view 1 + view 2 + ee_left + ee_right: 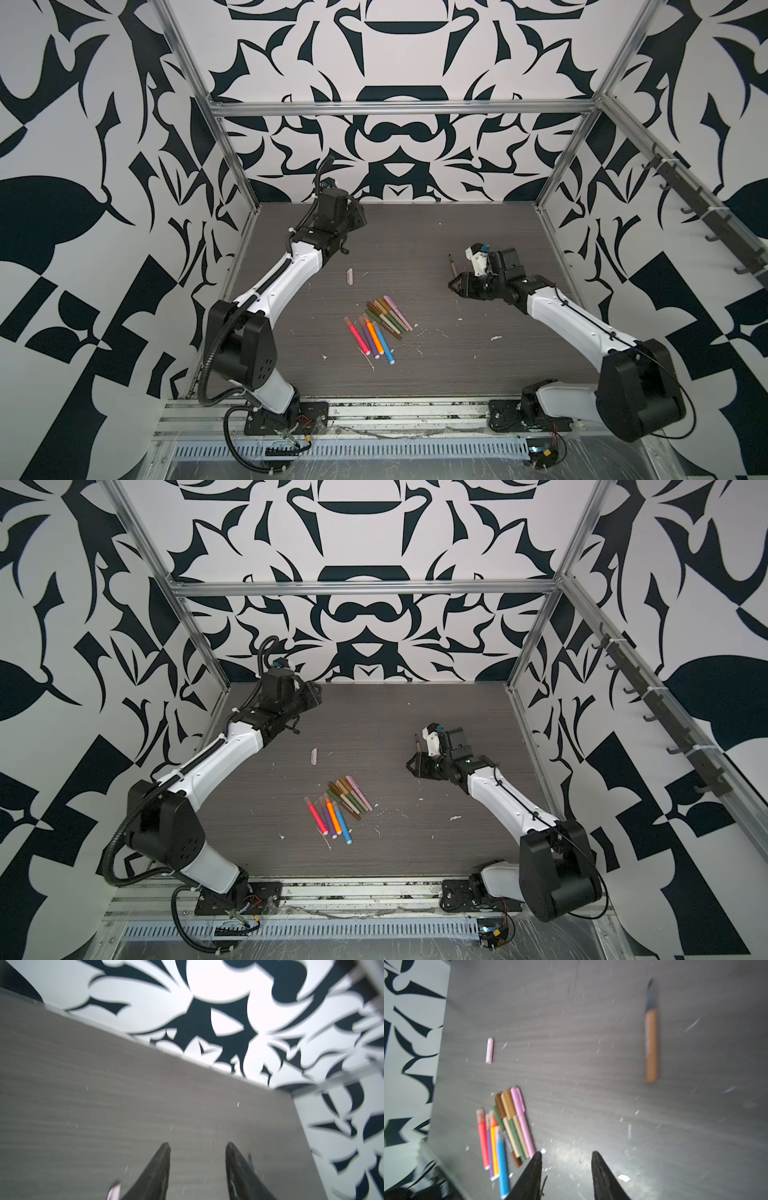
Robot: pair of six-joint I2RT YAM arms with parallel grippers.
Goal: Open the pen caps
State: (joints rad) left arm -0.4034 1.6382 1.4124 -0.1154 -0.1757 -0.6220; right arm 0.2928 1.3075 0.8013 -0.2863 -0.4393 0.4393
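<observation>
A cluster of capped pens (378, 328) lies mid-table, seen in both top views: thick bright ones with pale translucent pen caps (480, 1114) and thinner muted ones with coloured caps (506, 1103). One loose lilac cap (350, 276) lies alone behind the cluster. An uncapped tan-brown pen (454, 266) with a dark tip lies at the right, also in the right wrist view (651, 1047). My right gripper (453, 286) hovers just in front of that pen, open and empty (566, 1153). My left gripper (358, 219) is at the back left, open and empty (197, 1146).
White scraps (494, 337) litter the dark wood-grain table (457, 365). Patterned walls and an aluminium frame (399, 109) enclose the back and sides. The arm bases (286, 417) stand on the front rail. The left wrist view is blurred.
</observation>
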